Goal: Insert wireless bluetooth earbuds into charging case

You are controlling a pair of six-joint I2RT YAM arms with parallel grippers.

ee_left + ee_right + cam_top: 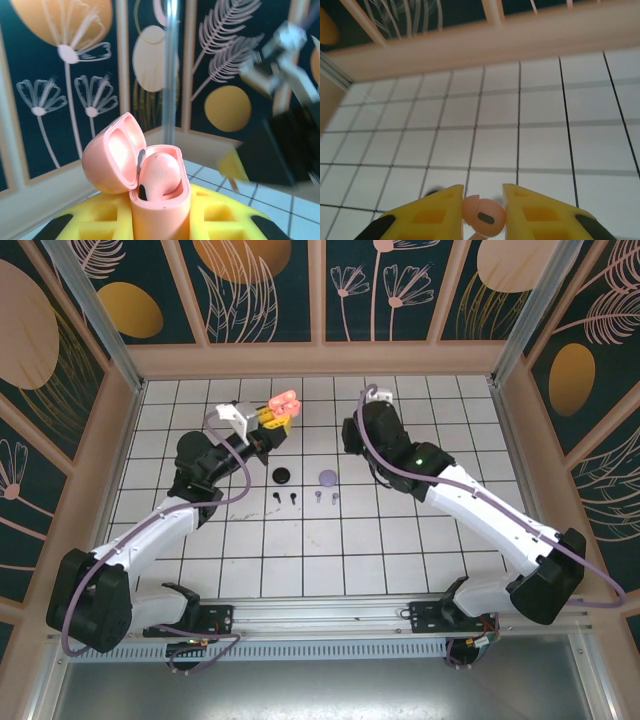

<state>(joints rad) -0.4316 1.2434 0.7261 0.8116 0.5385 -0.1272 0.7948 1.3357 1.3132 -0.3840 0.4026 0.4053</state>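
My left gripper [272, 421] is shut on the coral-pink charging case [285, 403] and holds it upright above the table at the back. In the left wrist view the case [162, 217] stands between the yellow fingers [95, 220]. Its lid [107, 155] is swung open to the left, and one pink earbud [161, 172] sits in the case. My right gripper [484, 202] is shut on a second coral-pink earbud [485, 216], pinched between its yellow fingertips. From above, the right gripper [357, 432] hovers a short way to the right of the case.
On the tiles lie a black case [281, 476] and a lilac case [327, 478]. In front of them are two black earbuds [285, 498] and two lilac earbuds [325, 497]. Wooden walls [320, 358] ring the table.
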